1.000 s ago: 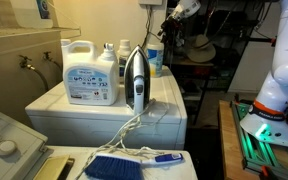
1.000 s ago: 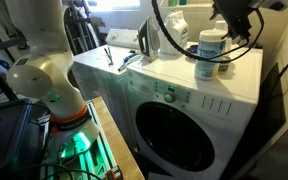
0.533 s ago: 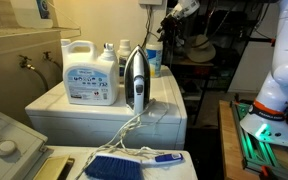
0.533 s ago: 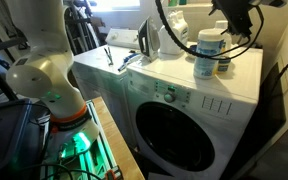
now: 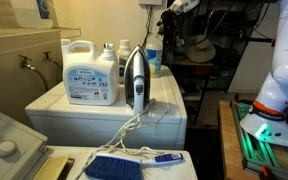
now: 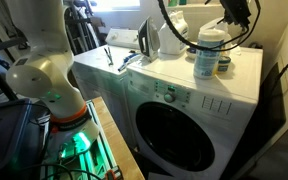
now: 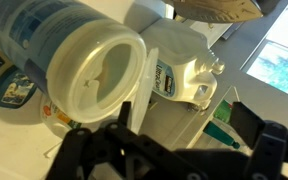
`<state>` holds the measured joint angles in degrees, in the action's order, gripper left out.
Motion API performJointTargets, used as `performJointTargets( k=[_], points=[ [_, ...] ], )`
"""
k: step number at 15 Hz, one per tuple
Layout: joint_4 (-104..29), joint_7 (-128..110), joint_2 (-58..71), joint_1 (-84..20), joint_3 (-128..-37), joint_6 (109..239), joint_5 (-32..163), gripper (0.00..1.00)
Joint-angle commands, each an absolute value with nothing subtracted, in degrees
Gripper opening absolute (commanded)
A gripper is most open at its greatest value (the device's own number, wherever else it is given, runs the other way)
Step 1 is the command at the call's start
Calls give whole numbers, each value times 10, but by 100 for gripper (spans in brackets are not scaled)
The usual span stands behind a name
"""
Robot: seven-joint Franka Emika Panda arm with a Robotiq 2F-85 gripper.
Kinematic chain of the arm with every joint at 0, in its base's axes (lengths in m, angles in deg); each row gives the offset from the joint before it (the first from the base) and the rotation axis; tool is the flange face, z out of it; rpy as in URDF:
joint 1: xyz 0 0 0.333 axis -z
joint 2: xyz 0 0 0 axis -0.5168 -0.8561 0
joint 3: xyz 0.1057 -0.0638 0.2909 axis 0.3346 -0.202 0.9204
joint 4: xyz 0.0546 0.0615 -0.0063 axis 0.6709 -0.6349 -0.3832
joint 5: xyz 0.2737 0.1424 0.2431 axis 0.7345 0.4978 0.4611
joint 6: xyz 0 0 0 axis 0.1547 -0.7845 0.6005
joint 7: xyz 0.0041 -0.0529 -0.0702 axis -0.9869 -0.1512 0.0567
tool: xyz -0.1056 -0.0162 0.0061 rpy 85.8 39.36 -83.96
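My gripper [image 7: 184, 128] is open and empty, hovering above the back of a white washing machine [image 6: 174, 95]. It shows at the top of both exterior views [image 5: 173, 14] [image 6: 236, 10]. Just below and beside it stands a cylindrical container with a white lid [image 7: 96, 72] [image 6: 210, 50] and a blue-and-white label. The jaws are above it and do not touch it. A white detergent jug [image 7: 180, 74] [image 5: 90, 72] stands further along the top. A steam iron [image 5: 135, 78] [image 6: 150, 38] stands upright in the middle, and its edge shows in the wrist view [image 7: 220, 8].
A green-capped bottle [image 7: 224, 114] stands by the jug, and several small bottles [image 5: 119, 55] stand behind the iron. The iron's cord [image 5: 127, 128] hangs over the washer's side. A blue brush [image 5: 124, 164] lies on a lower surface. The robot base [image 6: 46, 75] stands beside the washer.
The gripper has risen slightly above the white-lidded container and shifted a little. Nothing on the washer has moved.
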<state>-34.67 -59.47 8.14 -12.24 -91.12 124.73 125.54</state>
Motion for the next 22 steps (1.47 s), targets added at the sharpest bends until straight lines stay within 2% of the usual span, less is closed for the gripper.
performJointTargets(
  k=[1, 22],
  points=[
    [-325, -607, 73, -124, -898, 1220, 1264, 100],
    [-320, -640, 53, -182, -848, 1214, 1167, 100]
  ],
)
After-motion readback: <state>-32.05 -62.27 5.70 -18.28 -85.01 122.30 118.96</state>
